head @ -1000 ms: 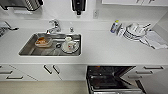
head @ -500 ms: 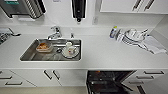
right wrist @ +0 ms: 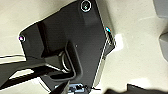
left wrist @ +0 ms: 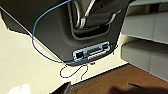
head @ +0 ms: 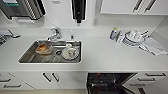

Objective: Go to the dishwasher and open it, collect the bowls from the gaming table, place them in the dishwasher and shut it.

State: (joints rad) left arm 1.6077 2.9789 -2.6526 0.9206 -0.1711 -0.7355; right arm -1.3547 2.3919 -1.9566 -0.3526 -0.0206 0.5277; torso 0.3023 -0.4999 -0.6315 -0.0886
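The dishwasher (head: 110, 83) stands open under the white counter, low and right of the middle in the head view, with its dark inside and racks showing. The bright bowls and the gaming table are out of view. My left gripper (left wrist: 98, 90) hangs low beside my own dark base, over pale floor and a brown strip. Its two dark fingertips (left wrist: 62, 88) stand apart with nothing between them. My right gripper (right wrist: 96, 90) hangs likewise over pale floor, open and empty.
A steel sink (head: 30, 57) left of the dishwasher holds a dish with orange-brown contents (head: 43, 48), a cup and a plate (head: 70, 52). White crockery (head: 133, 37), a bottle (head: 113, 33) and a cloth (head: 155, 46) lie at the counter's right. White cabinet drawers (head: 150, 77) flank the dishwasher.
The whole head picture has slid down a little, so the camera moved; the sink and dishwasher sit lower in it. Nothing on the counter has shifted.
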